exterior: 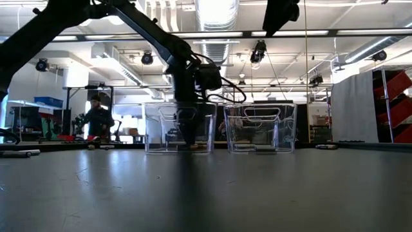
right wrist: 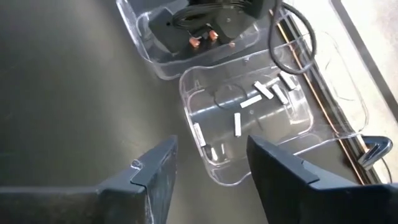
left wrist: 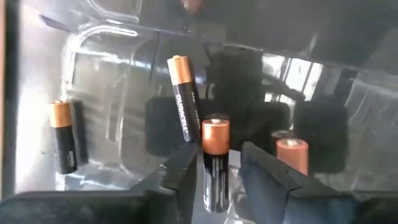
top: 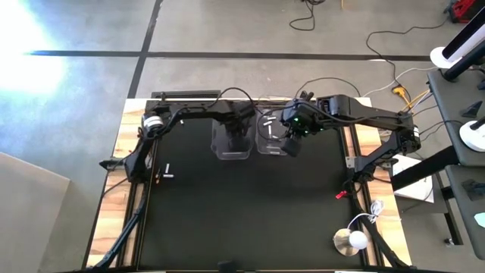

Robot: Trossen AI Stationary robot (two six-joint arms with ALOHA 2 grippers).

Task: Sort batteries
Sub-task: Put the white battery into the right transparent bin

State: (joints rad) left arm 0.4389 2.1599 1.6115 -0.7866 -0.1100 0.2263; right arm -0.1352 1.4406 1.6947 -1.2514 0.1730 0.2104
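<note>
Left gripper is lowered inside the left clear plastic bin, fingers opening around a black, copper-capped battery standing upright, long axis vertical. Right gripper, fingers apart and empty, hovers beside that bin, over the neighbouring clear bin of silvery-white batteries.

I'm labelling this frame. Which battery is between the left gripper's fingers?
Find the left clear bin, where the left gripper reaches in. Between its fingers stands a black battery, copper end up; the other copper-tipped batteries lie or lean apart from the fingers.
</note>
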